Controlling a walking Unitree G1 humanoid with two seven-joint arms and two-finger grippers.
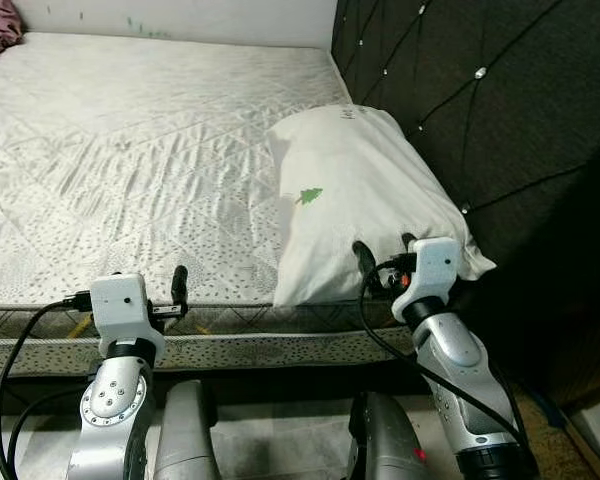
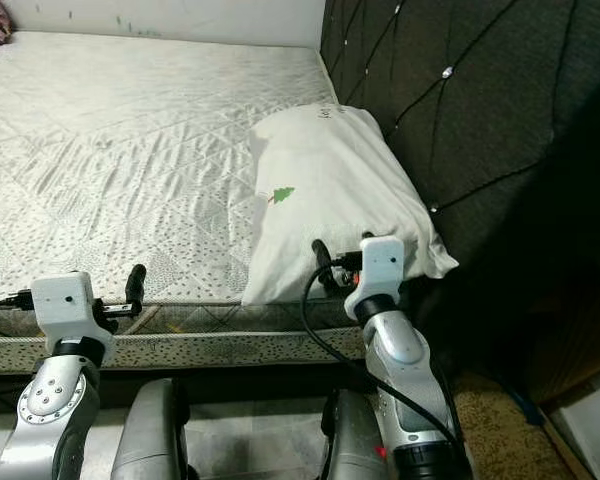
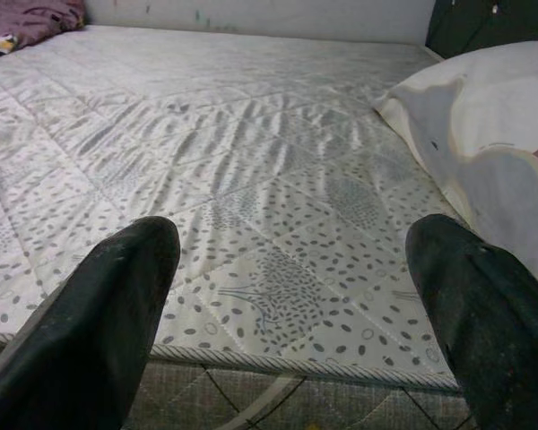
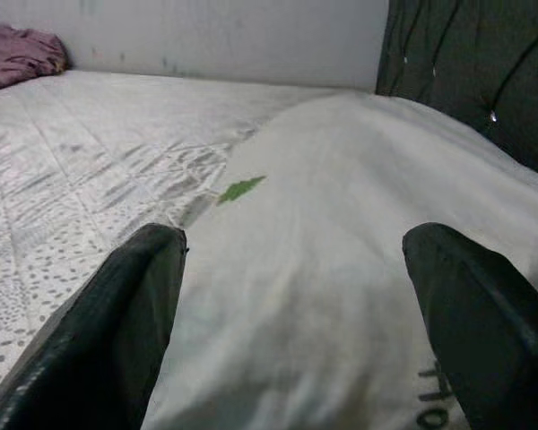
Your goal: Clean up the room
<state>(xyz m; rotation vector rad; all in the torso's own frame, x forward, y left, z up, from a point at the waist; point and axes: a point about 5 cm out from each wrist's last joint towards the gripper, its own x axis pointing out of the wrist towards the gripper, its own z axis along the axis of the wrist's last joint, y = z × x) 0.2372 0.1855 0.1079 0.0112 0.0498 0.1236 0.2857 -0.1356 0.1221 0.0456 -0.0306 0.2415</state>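
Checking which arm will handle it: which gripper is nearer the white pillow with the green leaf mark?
Right. The right gripper, open, is at the white pillow's near end. The left gripper, open, is off to its side at the mattress edge.

Spread left claw (image 3: 291, 309) over patterned mattress (image 3: 251, 179), white pillow (image 3: 493, 143) beside.

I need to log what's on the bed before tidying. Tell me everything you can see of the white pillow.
The white pillow is plump, soft-looking fabric with a small green tree print and dark lettering near each end. It lies flat, lengthwise on the bare quilted mattress, its long side against the dark tufted headboard and one end at the mattress edge nearest the robot. The open right claw is at that near end; contact can't be confirmed.
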